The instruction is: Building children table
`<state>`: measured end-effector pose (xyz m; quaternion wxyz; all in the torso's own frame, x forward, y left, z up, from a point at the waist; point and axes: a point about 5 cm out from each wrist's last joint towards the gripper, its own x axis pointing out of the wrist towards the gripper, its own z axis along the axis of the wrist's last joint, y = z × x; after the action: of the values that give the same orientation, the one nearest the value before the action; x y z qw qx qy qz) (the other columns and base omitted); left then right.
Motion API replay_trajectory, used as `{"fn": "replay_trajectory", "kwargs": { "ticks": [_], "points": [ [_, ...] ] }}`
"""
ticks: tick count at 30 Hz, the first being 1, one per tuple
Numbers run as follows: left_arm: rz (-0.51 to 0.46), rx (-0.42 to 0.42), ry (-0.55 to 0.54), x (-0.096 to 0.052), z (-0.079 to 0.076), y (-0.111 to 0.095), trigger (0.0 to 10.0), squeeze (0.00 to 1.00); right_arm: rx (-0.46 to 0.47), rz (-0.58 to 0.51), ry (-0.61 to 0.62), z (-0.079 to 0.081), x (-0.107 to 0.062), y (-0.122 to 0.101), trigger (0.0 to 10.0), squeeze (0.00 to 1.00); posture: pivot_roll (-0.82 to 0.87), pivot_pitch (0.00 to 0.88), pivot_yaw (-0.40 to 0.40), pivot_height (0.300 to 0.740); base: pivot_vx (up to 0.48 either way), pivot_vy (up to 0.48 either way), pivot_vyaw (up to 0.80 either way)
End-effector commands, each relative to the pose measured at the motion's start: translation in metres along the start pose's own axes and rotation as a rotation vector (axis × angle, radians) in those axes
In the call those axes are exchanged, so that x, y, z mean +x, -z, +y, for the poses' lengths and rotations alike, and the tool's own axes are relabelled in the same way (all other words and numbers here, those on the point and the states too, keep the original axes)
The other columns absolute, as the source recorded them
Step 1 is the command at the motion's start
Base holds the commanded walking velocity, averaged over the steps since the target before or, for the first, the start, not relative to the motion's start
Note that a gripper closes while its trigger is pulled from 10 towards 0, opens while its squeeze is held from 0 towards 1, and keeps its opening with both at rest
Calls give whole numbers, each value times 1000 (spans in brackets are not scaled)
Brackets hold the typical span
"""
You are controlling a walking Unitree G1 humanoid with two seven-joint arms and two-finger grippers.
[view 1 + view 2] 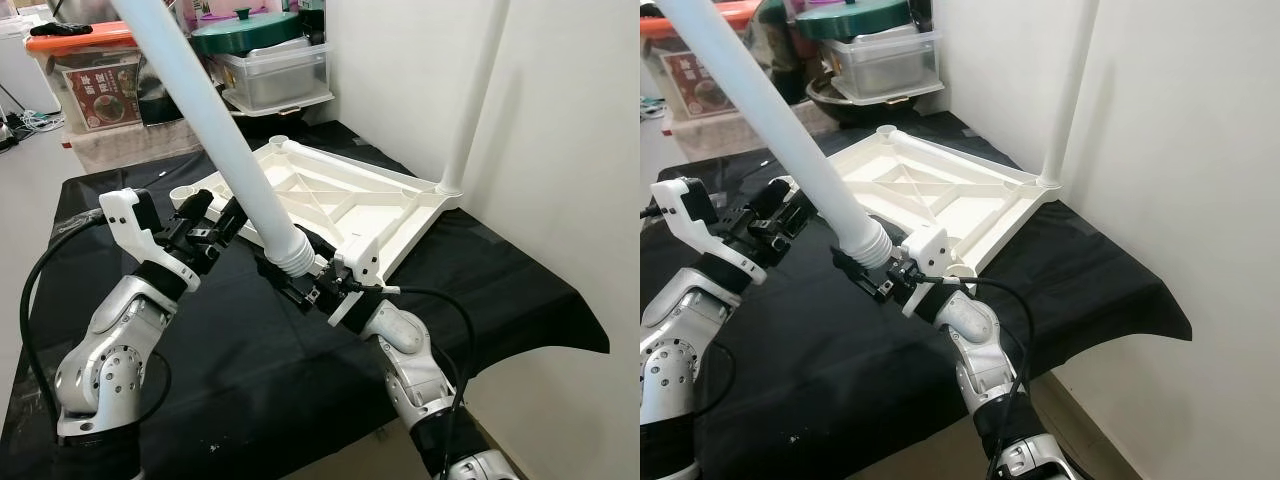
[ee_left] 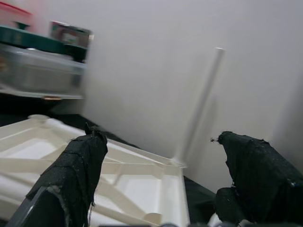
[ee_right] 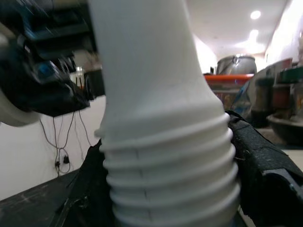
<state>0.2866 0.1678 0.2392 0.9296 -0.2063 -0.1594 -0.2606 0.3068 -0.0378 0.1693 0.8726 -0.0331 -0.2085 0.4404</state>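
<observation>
The white table top lies upside down on the black-covered table. One white leg stands upright in its far right corner. A second white leg slants up to the left, its threaded end low above the cloth beside the top's near edge. My right gripper is shut on that threaded end, one black finger pressed on each side. My left gripper hovers open just left of the slanted leg, not touching it, and faces the table top and the upright leg.
A white wall runs close along the table's right side. Behind the table stand clear storage boxes, a green-lidded pot and an orange-lidded box. The cloth's front edge drops off near my right arm.
</observation>
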Motion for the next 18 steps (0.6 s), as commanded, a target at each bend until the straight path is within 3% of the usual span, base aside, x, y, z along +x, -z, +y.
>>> {"fn": "replay_trajectory", "kwargs": {
  "ticks": [1,8,18],
  "points": [
    [13,-9,128,5,-20,1,10000,0,39,44,-62,10,5,7,0,0,1,0,21,740,0,0,0],
    [62,24,35,-11,-8,11,10000,0,141,34,81,-13,8,4,0,0,8,0,8,740,0,0,0],
    [48,70,-65,-26,4,6,10000,0,107,48,54,-17,7,4,0,0,29,0,-19,740,0,0,0]
  ]
}}
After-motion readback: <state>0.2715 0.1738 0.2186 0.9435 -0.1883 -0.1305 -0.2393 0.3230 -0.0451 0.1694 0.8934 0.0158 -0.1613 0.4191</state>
